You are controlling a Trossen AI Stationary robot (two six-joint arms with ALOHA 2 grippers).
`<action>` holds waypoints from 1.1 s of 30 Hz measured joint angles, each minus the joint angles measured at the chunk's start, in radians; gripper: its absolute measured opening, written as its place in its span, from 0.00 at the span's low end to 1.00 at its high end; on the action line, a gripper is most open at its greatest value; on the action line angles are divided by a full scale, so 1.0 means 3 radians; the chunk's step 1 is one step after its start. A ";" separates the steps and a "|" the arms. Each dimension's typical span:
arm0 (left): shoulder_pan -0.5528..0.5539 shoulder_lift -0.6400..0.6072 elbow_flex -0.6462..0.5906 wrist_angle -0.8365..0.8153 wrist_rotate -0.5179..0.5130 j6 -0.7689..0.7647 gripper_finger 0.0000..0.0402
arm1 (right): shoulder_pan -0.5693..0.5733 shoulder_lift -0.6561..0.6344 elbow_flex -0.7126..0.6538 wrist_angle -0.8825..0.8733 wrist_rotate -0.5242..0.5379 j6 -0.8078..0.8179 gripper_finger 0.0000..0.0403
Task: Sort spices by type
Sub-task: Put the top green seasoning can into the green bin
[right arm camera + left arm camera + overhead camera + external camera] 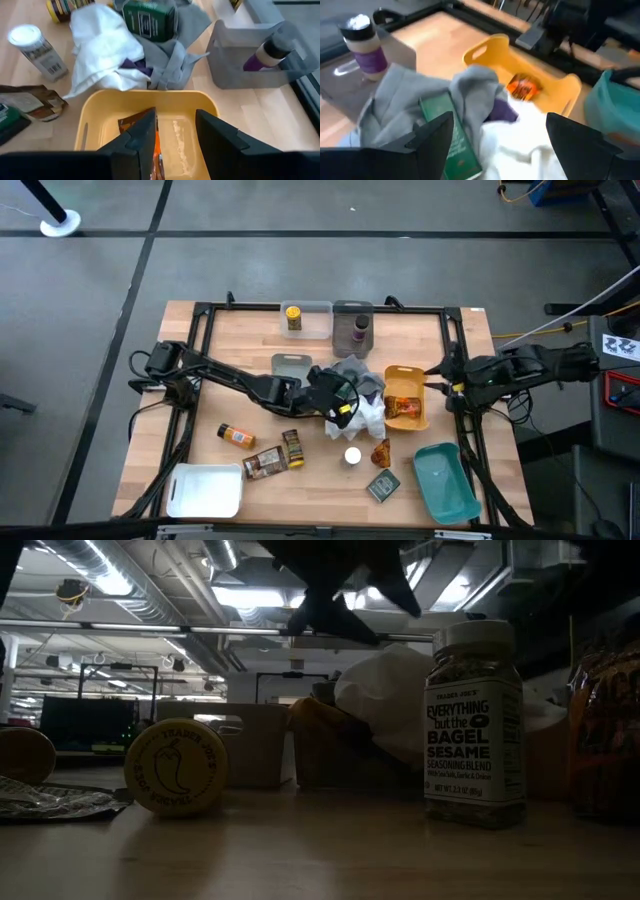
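Note:
My left gripper point(343, 404) point(507, 137) hangs open over the heap of grey cloth point(470, 87) and white cloth point(520, 145). A green flat tin point(456, 142) lies on the grey cloth beside one finger, and I see no touch. My right gripper point(440, 377) point(175, 135) is open above the yellow tray point(95, 112), which holds an orange-brown packet point(147, 127) near one finger. One purple jar point(358, 332) stands in a grey tray and a yellow jar point(292, 317) in a clear tray. Something purple point(501, 111) peeks from under the cloths.
On the near half of the table lie an orange bottle point(237, 436), a brown packet point(265, 465), a dark jar point(293, 448), a white-capped seasoning jar point(475, 725), another packet point(381, 452) and a dark tin point(382, 486). A white tray point(205, 490) and a teal tray point(445, 480) sit at the near corners.

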 joint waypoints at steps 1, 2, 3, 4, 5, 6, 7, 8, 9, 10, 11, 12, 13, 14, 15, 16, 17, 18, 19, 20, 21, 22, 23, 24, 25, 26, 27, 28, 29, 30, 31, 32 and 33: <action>0.0001 0.0021 -0.0001 -0.0004 -0.0001 -0.0001 0.75 | 0.0000 0.0005 -0.0077 0.0069 0.0000 0.0001 0.35; 0.0007 0.0044 -0.0001 0.0000 -0.0007 -0.0005 0.75 | 0.0000 0.0004 -0.0166 0.0154 0.0000 -0.0001 0.35; 0.0018 0.0055 -0.0001 0.0000 -0.0031 -0.0019 0.75 | -0.0001 0.0009 -0.0233 0.0260 -0.0009 0.0003 0.35; 0.0024 0.0056 -0.0001 -0.0016 -0.0066 -0.0049 0.75 | 0.0000 0.0012 -0.0275 0.0398 -0.0037 0.0003 0.35; 0.0027 0.0057 -0.0001 -0.0037 -0.0116 -0.0067 0.75 | 0.0000 0.0018 -0.0277 0.0510 -0.0078 -0.0004 0.35; 0.0038 0.0056 -0.0001 -0.0055 -0.0163 -0.0099 0.75 | -0.0001 0.0029 -0.0274 0.0611 -0.0134 -0.0022 0.35; 0.0049 0.0055 0.0000 -0.0097 -0.0203 -0.0134 0.75 | 0.0000 0.0042 -0.0272 0.0680 -0.0175 -0.0060 0.35; 0.0051 0.0055 0.0000 -0.0141 -0.0231 -0.0166 0.75 | 0.0000 0.0048 -0.0272 0.0730 -0.0201 -0.0084 0.35; 0.0061 0.0055 -0.0001 -0.0175 -0.0250 -0.0207 0.75 | 0.0003 0.0048 -0.0273 0.0772 -0.0211 -0.0091 0.35; 0.0069 0.0055 -0.0001 -0.0187 -0.0259 -0.0227 0.75 | 0.0001 0.0048 -0.0273 0.0811 -0.0210 -0.0094 0.35; 0.0069 0.0055 -0.0001 -0.0185 -0.0265 -0.0230 0.75 | 0.0001 0.0048 -0.0273 0.0830 -0.0211 -0.0094 0.35; 0.0069 0.0057 -0.0001 -0.0186 -0.0272 -0.0232 0.75 | 0.0001 0.0049 -0.0273 0.0830 -0.0210 -0.0092 0.35; 0.0069 0.0075 0.0000 -0.0177 -0.0276 -0.0232 0.75 | 0.0001 0.0049 -0.0273 0.0830 -0.0207 -0.0086 0.35; 0.0068 0.0086 0.0000 -0.0184 -0.0275 -0.0237 0.75 | 0.0001 0.0051 -0.0273 0.0830 -0.0208 -0.0084 0.35; 0.0066 0.0100 -0.0001 -0.0200 -0.0273 -0.0247 0.75 | 0.0001 0.0051 -0.0273 0.0829 -0.0210 -0.0085 0.35; 0.0065 0.0130 -0.0001 -0.0191 -0.0273 -0.0265 0.75 | 0.0001 0.0056 -0.0273 0.0830 -0.0210 -0.0084 0.35; 0.0064 0.0148 -0.0001 -0.0174 -0.0273 -0.0276 0.75 | 0.0000 0.0064 -0.0273 0.0830 -0.0210 -0.0084 0.35; 0.0064 0.0154 -0.0001 -0.0184 -0.0272 -0.0276 0.75 | -0.0001 0.0065 -0.0273 0.0830 -0.0210 -0.0083 0.35; 0.0064 0.0168 -0.0001 -0.0192 -0.0272 -0.0279 0.75 | -0.0001 0.0068 -0.0273 0.0831 -0.0210 -0.0083 0.35; 0.0065 0.0198 -0.0001 -0.0164 -0.0276 -0.0292 0.75 | -0.0001 0.0075 -0.0273 0.0834 -0.0210 -0.0083 0.35; 0.0066 0.0211 0.0000 -0.0154 -0.0276 -0.0319 0.75 | -0.0001 0.0077 -0.0273 0.0841 -0.0211 -0.0083 0.35; 0.0066 0.0224 -0.0001 -0.0176 -0.0273 -0.0326 0.75 | -0.0001 0.0080 -0.0273 0.0842 -0.0211 -0.0083 0.35; 0.0066 0.0246 -0.0003 -0.0181 -0.0272 -0.0335 0.75 | 0.0000 0.0081 -0.0273 0.0842 -0.0211 -0.0082 0.35; 0.0067 0.0264 -0.0003 -0.0156 -0.0275 -0.0337 0.75 | -0.0001 0.0091 -0.0273 0.0845 -0.0210 -0.0081 0.35; 0.0067 0.0266 -0.0003 -0.0169 -0.0274 -0.0340 0.75 | -0.0001 0.0094 -0.0273 0.0846 -0.0211 -0.0080 0.35; 0.0067 0.0267 -0.0003 -0.0192 -0.0273 -0.0342 0.75 | -0.0001 0.0095 -0.0273 0.0845 -0.0211 -0.0081 0.35; 0.0067 0.0269 -0.0003 -0.0196 -0.0273 -0.0344 0.75 | -0.0001 0.0100 -0.0273 0.0851 -0.0211 -0.0080 0.35; 0.0067 0.0281 -0.0001 -0.0197 -0.0275 -0.0348 0.75 | -0.0001 0.0101 -0.0273 0.0857 -0.0211 -0.0080 0.35; 0.0067 0.0289 0.0000 -0.0214 -0.0273 -0.0359 0.75 | -0.0001 0.0101 -0.0273 0.0861 -0.0211 -0.0080 0.35; 0.0067 0.0297 -0.0001 -0.0253 -0.0272 -0.0367 0.75 | -0.0001 0.0101 -0.0273 0.0874 -0.0211 -0.0080 0.35; 0.0066 0.0309 -0.0003 -0.0275 -0.0268 -0.0371 0.75 | -0.0001 0.0100 -0.0273 0.0889 -0.0211 -0.0079 0.35; 0.0066 0.0330 -0.0003 -0.0257 -0.0267 -0.0372 0.75 | -0.0001 0.0100 -0.0273 0.0893 -0.0211 -0.0079 0.35; 0.0066 0.0334 -0.0003 -0.0265 -0.0267 -0.0373 0.74 | -0.0001 0.0100 -0.0273 0.0893 -0.0211 -0.0079 0.35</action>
